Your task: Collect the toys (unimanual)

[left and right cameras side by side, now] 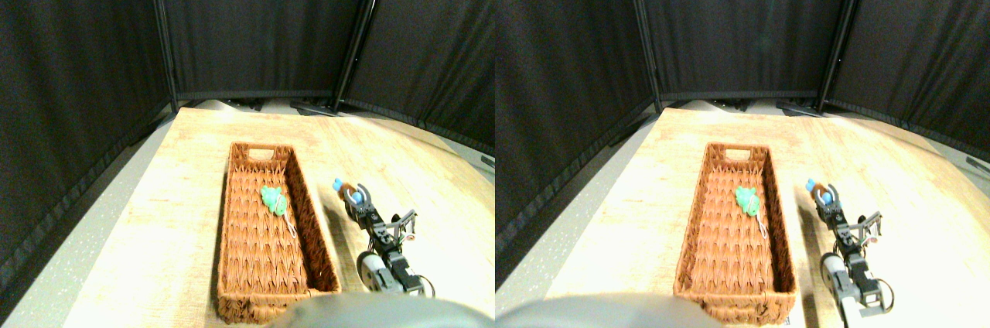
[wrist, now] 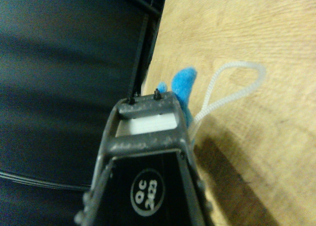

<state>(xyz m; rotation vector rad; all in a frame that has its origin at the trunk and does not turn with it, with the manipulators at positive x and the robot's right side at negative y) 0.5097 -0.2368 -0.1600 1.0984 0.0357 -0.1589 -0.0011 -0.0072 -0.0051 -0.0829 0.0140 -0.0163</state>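
A green plush toy [left and right cameras side by side: 273, 199] lies inside the long brown wicker basket [left and right cameras side by side: 315, 229], around its middle and toward its right wall. Right of the basket, my right gripper [left and right cameras side by side: 357, 195] is shut on a small blue toy [left and right cameras side by side: 340, 185], and blue shows between the curved jaws. In the wrist view the blue toy [wrist: 183, 84] sticks out past the dark jaw tip. Its white cord loop [wrist: 232, 85] hangs over the wooden tabletop, and a shadow falls on the wood under it.
The basket lies lengthwise on a light wooden table [left and right cameras side by side: 186, 212], with its handle cut-out at the far end. Black curtain panels [left and right cameras side by side: 255, 26] close off the back and both sides. The table's left edge drops to a grey floor [left and right cameras side by side: 85, 235].
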